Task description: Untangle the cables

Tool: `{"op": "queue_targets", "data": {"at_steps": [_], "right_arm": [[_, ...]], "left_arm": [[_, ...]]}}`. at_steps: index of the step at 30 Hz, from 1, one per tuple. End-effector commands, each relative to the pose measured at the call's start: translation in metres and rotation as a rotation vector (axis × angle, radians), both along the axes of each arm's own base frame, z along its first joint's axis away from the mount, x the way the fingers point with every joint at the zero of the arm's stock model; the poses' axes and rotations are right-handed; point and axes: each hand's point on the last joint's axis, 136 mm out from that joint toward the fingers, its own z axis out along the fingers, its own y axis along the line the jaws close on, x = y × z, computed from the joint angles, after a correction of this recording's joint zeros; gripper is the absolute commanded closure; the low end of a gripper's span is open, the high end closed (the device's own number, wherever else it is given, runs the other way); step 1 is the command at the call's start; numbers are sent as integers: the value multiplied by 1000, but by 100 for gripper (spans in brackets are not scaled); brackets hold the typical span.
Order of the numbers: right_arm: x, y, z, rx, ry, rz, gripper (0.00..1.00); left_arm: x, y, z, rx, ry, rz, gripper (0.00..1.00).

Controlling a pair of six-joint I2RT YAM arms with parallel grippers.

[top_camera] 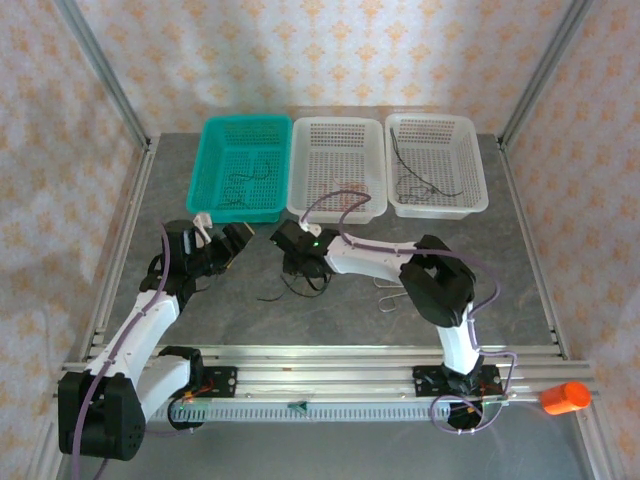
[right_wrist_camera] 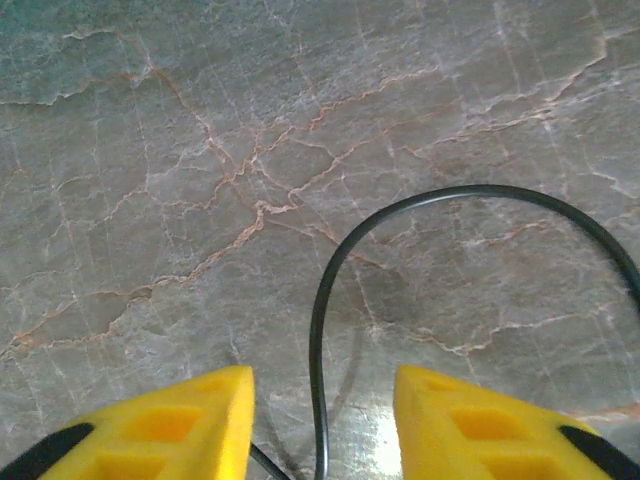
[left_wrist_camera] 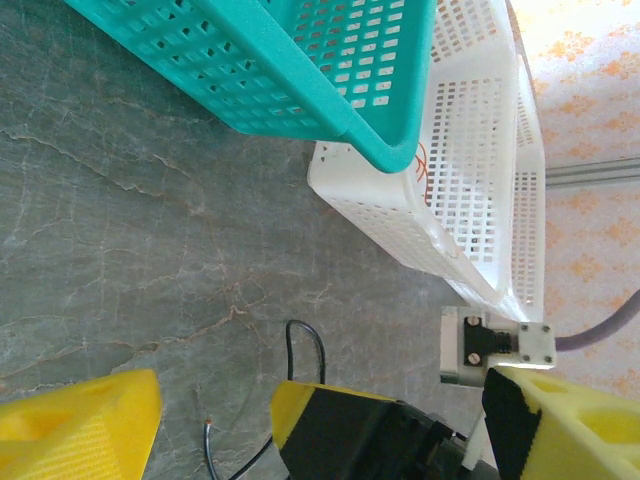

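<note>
A loose tangle of black cables (top_camera: 296,281) lies on the grey table ahead of the arms. My right gripper (top_camera: 299,256) hangs right over it, open; in the right wrist view a black cable (right_wrist_camera: 330,290) curves between the yellow fingers (right_wrist_camera: 180,425) without touching them, the right gripper (right_wrist_camera: 322,400) partly open and closing. My left gripper (top_camera: 218,246) is open to the left of the tangle. Its wrist view shows a black cable loop (left_wrist_camera: 305,345) and the right gripper's black-and-yellow body between the left gripper's (left_wrist_camera: 325,400) fingers. More black cables (top_camera: 240,185) lie in the teal basket.
Three baskets stand at the back: teal (top_camera: 212,160), white middle (top_camera: 300,165) holding orange-red cables (top_camera: 347,188), white right (top_camera: 478,170) holding black cables (top_camera: 420,180). A silver wire clip (top_camera: 390,295) lies beside the right arm. An orange object (top_camera: 565,397) sits on the front rail.
</note>
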Motion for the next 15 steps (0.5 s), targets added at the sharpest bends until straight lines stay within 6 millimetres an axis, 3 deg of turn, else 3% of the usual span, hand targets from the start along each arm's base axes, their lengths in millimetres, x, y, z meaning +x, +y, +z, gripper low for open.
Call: {"op": "queue_targets", "data": {"at_steps": [1,15], "right_arm": [[0,3,-1,-24,6,17,64],[0,3,-12,-46,18,14,82]], "left_arm": [[1,0,9,11,-22,-15,15],[0,0,5,16,-19,-16,15]]}}
